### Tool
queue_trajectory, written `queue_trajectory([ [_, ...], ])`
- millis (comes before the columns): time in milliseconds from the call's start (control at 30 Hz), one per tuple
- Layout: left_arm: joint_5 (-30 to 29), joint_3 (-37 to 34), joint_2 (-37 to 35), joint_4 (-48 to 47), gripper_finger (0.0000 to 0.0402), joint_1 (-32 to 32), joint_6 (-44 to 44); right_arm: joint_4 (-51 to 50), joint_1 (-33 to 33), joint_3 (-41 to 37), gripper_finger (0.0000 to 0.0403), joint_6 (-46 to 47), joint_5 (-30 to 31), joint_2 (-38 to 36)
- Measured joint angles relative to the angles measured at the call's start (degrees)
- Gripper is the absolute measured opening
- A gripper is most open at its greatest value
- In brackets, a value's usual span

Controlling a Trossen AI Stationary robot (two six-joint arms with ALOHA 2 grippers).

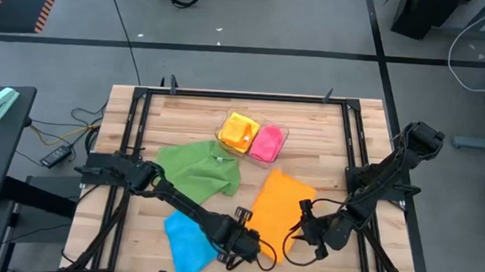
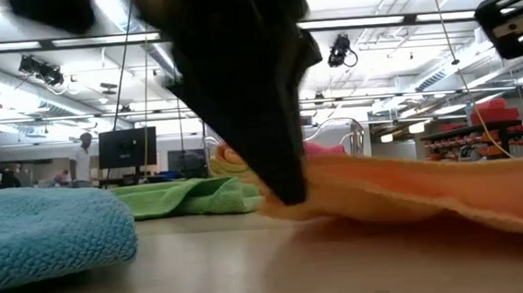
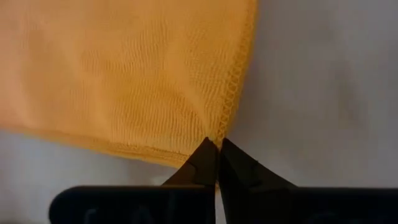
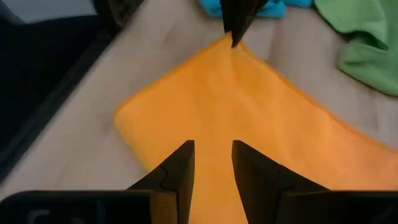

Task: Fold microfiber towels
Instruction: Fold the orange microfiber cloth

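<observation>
The orange towel (image 1: 279, 207) lies spread on the wooden table (image 1: 326, 141), its long axis running from the near edge up toward the far right, with one corner pointing at the table's near edge. The left gripper (image 3: 217, 148) has its fingers pinched together on the towel's left near corner. The right gripper (image 4: 212, 163) hovers over the towel's near right side, fingers narrowly parted with nothing between them. A green towel (image 1: 200, 167) lies crumpled left of the orange one, and a blue towel (image 1: 190, 241) sits by the near edge. Yellow (image 1: 239, 132) and pink (image 1: 266, 142) towels rest in a clear tray (image 1: 282, 132). Beyond the table are a grey floor, ceiling lights and a dark monitor (image 2: 126, 147).
</observation>
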Motion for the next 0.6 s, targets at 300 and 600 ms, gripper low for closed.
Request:
queue_trajectory([
  [300,6.3,5.3,-0.3,-0.8,0.0011,-1.4,-8.0,10.2,3.4,0.5,0.0118,-5.1,-1.3,7.9],
  [600,13.1,5.3,0.1,-1.2,0.0008,2.2,-8.4,10.6,5.2,9.0,0.0156,-9.8,-1.3,19.1],
])
